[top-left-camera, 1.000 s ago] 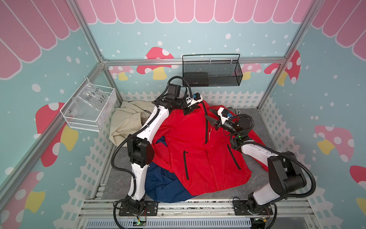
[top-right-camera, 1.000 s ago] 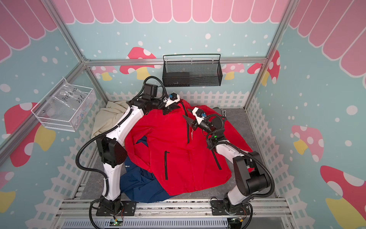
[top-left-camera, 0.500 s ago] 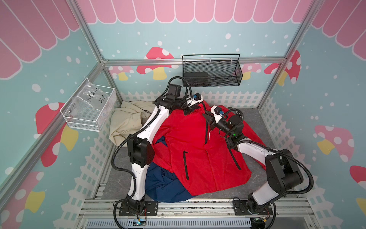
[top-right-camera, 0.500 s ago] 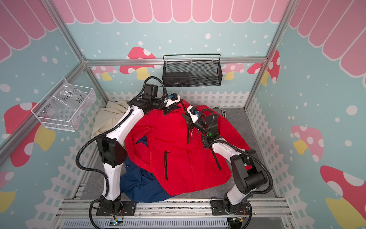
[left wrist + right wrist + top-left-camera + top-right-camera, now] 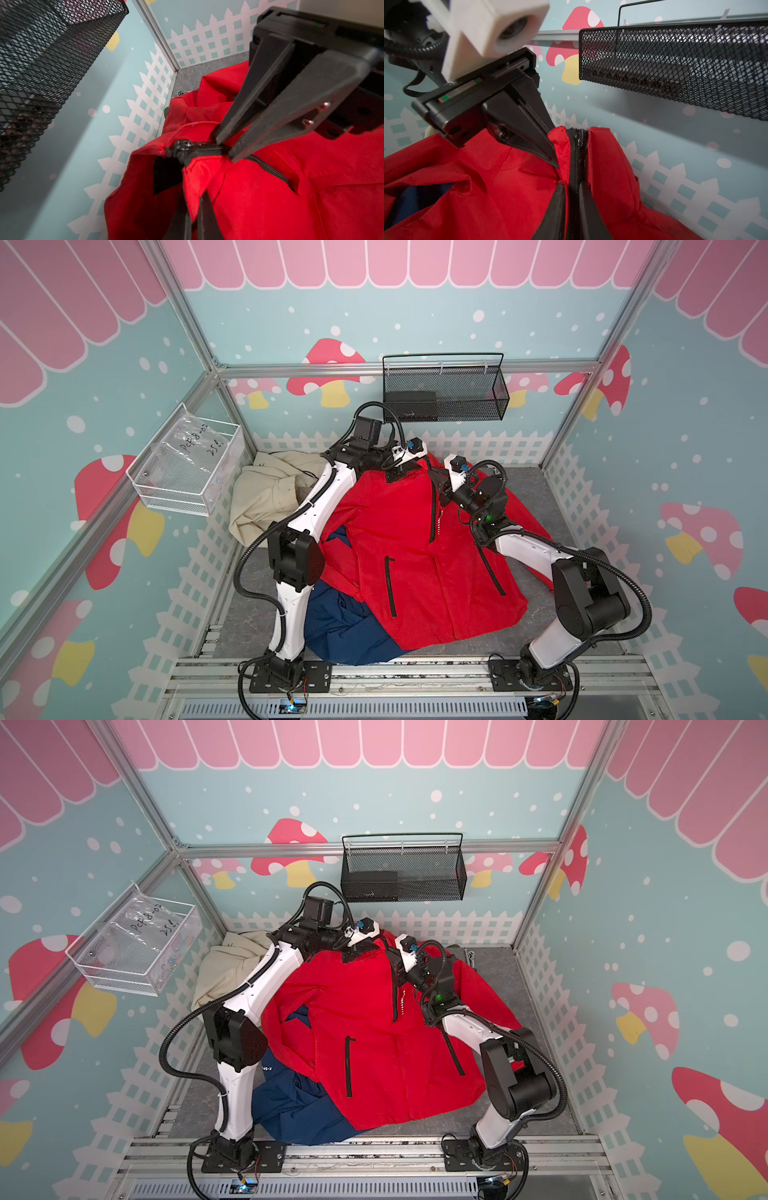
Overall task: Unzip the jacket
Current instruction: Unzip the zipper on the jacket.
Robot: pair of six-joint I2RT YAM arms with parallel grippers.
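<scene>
A beige garment (image 5: 266,497) lies bunched well out beyond the left gripper (image 5: 554,162). That gripper is clamped on the collar (image 5: 560,137) of the red jacket (image 5: 399,556) and holds it raised, just beside the top of the zipper (image 5: 578,158). The jacket lies spread front-up between the two arms, its near side over a navy garment (image 5: 353,630). The zipper appears done up to the collar, with its slider (image 5: 184,146) just past the tips of the right gripper (image 5: 225,148). That gripper's jaws stand narrowly apart on either side of the zipper, and whether they pinch anything cannot be told. The step in hand looks to be taking hold of the pull. The next move likely calls for a firm nip, then a straight draw towards the hem (image 5: 457,635), away from the left gripper, which must keep the collar taut.
</scene>
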